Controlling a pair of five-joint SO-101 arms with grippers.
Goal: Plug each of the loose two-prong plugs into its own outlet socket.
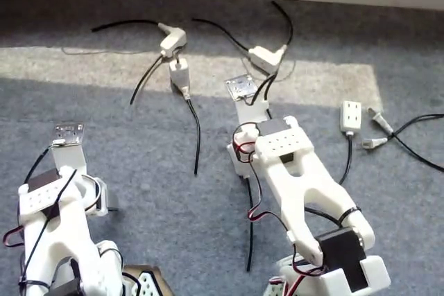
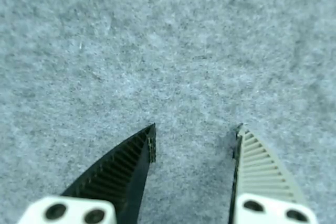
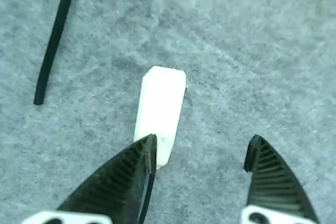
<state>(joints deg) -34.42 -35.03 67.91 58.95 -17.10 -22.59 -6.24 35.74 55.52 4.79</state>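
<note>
Right end effector (image 3: 205, 145) has its two black fingers spread apart with nothing between them. The white connector block (image 3: 160, 111) lies flat on the grey worktop (image 3: 262, 51), right at the tip of one finger (image 3: 142, 156) and off to that side of the gap rather than inside it. Its black cord runs back under that same finger. A separate black cable (image 3: 52, 40) lies well apart from the block.

From the high view, the same block (image 1: 267, 57) is hidden under the right end effector (image 1: 241, 88).

Left end effector (image 2: 194, 135) is spread open too, one dark finger and one pale one, over bare worktop. In the high view it (image 1: 68, 133) sits way out at 8 o'clock from the right one.

Other bits: an angled white plug (image 1: 172, 36) and a white socket piece (image 1: 180, 73) lie tip to tip at 11 o'clock from the right end effector. I can't tell if they're actually joined. A white outlet socket (image 1: 350, 114) sits off at 3 to 4 o'clock, with two small loose plugs (image 1: 378, 117) (image 1: 374, 143) just beside it.
</note>
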